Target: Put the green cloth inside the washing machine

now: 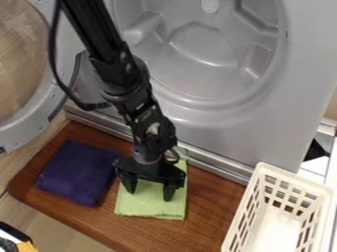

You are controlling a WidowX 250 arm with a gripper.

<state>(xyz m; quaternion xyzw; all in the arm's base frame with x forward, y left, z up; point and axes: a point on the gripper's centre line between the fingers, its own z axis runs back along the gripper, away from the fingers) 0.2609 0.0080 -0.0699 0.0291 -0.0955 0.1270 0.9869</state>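
A black two-finger gripper (150,193) points down over a folded, light-green square of soft cloth (149,207), its two fingers set wide apart with cloth visible between them and nothing gripped. Whether the fingertips touch the fabric or sit just above it, I cannot tell. The cloth lies flat on a reddish-brown wooden board (204,214), directly under the fingers and spreading past their tips toward the viewer. Beside them, on the side of the open round door (25,125), is a folded dark purple cloth (78,172); on the other side, well apart, stands a cream plastic basket with slotted walls (289,176). Behind the fingers rises the grey washing machine (296,64), its round drum (204,44) facing them. The green cloth should be light, limp and unbreakable, likely easy to grip but ready to unfold or droop. The best hold is probably near its middle, fingers pressed low and closed across all the layers, since pinching only the top one could let the rest trail over the door's rim.
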